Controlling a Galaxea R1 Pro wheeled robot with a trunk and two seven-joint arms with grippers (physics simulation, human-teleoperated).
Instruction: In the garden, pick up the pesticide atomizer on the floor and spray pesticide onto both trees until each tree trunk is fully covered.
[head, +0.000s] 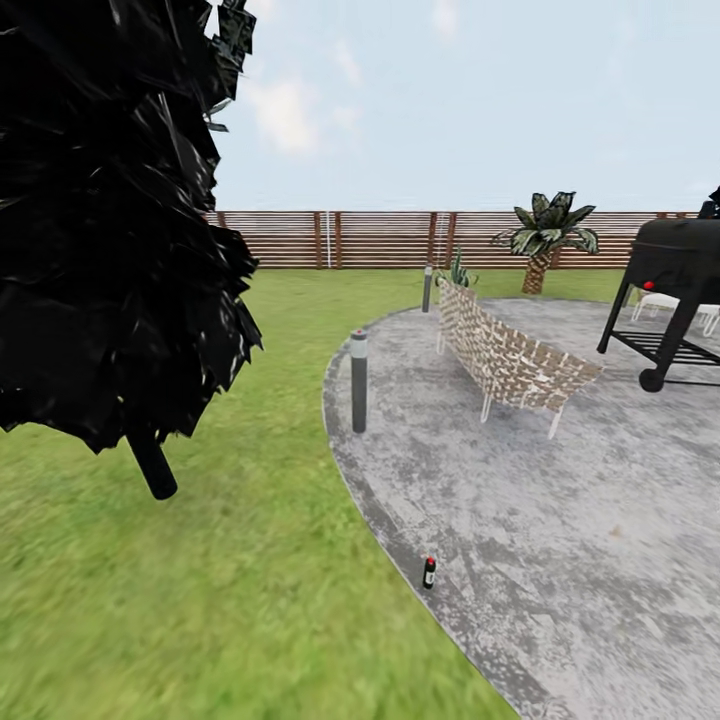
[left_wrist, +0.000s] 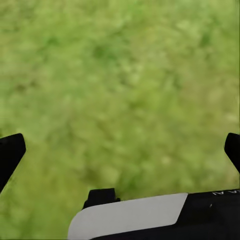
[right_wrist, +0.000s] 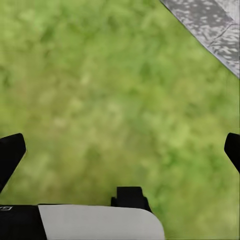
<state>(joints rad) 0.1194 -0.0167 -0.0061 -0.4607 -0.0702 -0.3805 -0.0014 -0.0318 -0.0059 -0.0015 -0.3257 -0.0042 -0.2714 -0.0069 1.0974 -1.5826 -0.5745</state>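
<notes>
We see the pesticide atomizer (head: 429, 572) too small to make out its label or trigger. The dark tree (head: 110, 210) runs off the frame's left and top. The grill (head: 676, 290) is cut by the right edge. Each gripper's fingertips (left_wrist: 11, 152) (right_wrist: 11, 152) sit clipped at the frame sides; the grass (left_wrist: 120, 90) blurs.

Woven bench (head: 515, 358) beside black grill (head: 675, 290)
</notes>
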